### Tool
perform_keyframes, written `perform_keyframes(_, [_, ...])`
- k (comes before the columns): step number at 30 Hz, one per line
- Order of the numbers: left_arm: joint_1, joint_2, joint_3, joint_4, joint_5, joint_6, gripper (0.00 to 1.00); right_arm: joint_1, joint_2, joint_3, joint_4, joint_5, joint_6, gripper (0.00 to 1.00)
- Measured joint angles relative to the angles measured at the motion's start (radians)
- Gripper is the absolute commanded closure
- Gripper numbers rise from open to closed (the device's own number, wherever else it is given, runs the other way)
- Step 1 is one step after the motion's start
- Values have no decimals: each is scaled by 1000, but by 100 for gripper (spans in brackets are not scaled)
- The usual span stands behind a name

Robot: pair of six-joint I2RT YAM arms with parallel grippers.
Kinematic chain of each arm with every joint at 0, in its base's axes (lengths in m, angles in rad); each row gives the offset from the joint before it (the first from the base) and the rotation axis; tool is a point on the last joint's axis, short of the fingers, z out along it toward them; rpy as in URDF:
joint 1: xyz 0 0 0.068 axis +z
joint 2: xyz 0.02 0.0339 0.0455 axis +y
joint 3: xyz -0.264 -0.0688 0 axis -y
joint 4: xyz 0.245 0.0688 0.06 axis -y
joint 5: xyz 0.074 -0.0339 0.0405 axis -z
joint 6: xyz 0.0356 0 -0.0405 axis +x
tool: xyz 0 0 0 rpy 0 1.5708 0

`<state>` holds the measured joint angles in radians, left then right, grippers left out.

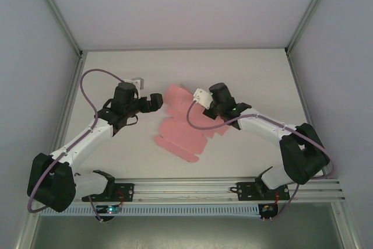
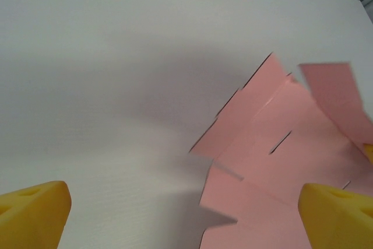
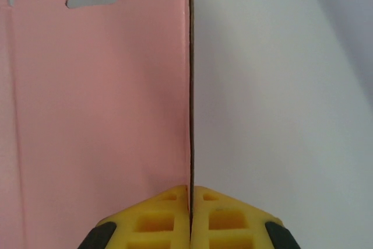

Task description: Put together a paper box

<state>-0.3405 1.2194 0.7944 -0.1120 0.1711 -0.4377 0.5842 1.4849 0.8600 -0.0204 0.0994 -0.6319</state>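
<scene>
The paper box is a flat pink die-cut sheet (image 1: 182,127) with flaps and slots, lying mid-table. My right gripper (image 1: 218,118) sits at its right side. In the right wrist view the yellow pads (image 3: 175,214) are pressed together on a thin raised edge of the pink card (image 3: 99,97), seen edge-on between them. My left gripper (image 1: 159,102) hovers just left of the sheet's upper flap. Its yellow fingertips (image 2: 32,214) stand wide apart, nothing between them, with the sheet (image 2: 280,155) ahead and to the right.
The white table (image 1: 262,74) is walled by pale panels at the back and both sides. A metal rail (image 1: 192,188) with the arm bases runs along the near edge. Bare table surface (image 2: 116,86) lies ahead of the left gripper.
</scene>
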Motion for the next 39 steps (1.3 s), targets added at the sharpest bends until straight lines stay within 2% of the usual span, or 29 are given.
perform_keyframes(5, [-5,35,21,16,98,62,0,33,16,-47,143,69,-151,100])
perform_keyframes(12, [-19,151,204,2,148,159,0,33,35,-57,171,24,-290,100])
perform_keyframes(18, [-20,240,308,-65,325,488,0,0,37,-47,147,-65,-303,100])
perform_keyframes(23, [-20,381,464,-259,415,752,17,-18,34,-30,103,-112,-308,100])
perform_keyframes(29, [-40,561,683,-488,458,971,32,-21,19,-24,59,-158,-309,100])
perform_keyframes(36, [-80,611,728,-626,461,1101,35,-43,17,5,4,-183,-288,100])
perform_keyframes(39, [-85,611,728,-637,460,1122,44,-46,17,19,-9,-187,-280,100])
